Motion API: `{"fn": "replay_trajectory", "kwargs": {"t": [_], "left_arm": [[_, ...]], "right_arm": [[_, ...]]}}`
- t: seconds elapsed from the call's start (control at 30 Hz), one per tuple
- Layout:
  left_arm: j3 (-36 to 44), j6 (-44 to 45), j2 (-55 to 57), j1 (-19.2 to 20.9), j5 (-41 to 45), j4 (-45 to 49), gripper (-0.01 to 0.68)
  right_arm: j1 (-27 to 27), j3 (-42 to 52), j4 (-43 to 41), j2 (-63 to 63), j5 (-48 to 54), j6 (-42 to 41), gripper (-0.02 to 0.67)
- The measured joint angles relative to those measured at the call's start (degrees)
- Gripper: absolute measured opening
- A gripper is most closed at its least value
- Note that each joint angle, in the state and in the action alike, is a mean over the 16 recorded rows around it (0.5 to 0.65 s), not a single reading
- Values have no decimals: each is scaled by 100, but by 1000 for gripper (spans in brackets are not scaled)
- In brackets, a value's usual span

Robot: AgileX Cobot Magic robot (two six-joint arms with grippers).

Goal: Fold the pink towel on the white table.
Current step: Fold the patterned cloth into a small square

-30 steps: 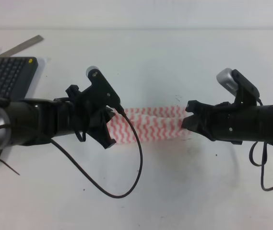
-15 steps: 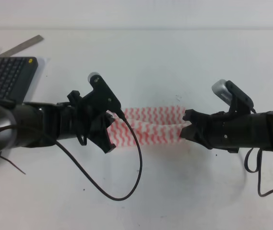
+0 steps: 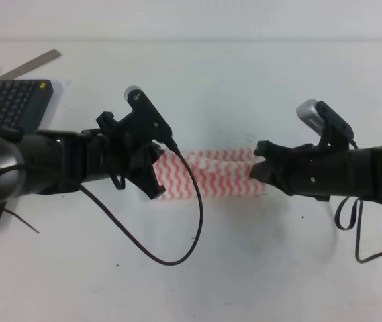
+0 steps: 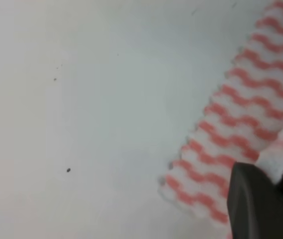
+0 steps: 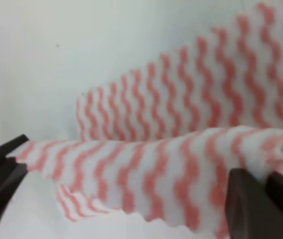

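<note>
Both hands grip the towel, one at each end. From the high view the left hand (image 3: pixel 152 168) meets the left end of the pink towel (image 3: pixel 211 176) and the right hand (image 3: pixel 260 171) meets the right end, with the cloth stretched as a narrow striped band between them over the white worktop (image 3: pixel 244 87). A dark keyboard (image 3: pixel 9 107) sits far left, with a metal ruler (image 3: pixel 29 66) beyond it. From here the fingers are mostly hidden by the arms, so the grips cannot be judged from this view alone.

At the left wrist, a dark finger (image 4: pixel 260 204) is pressed onto a raised bit of towel edge (image 4: pixel 280 152), pinching it, while the rest of the cloth lies flat on the worktop.

At the right wrist, a dark finger (image 5: pixel 253 204) pinches a lifted upper layer (image 5: pixel 181 159) that arches over the lower layer (image 5: pixel 181 89), which the high view does not reveal.

The fold seems under way: the carried edge is over the flat half. Next it probably needs lowering evenly to line up the edges, then both hands letting go.
</note>
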Motion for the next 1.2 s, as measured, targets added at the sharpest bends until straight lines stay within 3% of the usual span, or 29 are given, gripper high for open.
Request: {"fn": "replay_trajectory", "kwargs": {"t": [1.2], "left_arm": [[-388, -56, 517, -1, -109, -2, -2]], "right_arm": [[-4, -370, -2, 375, -83, -7, -15]]}}
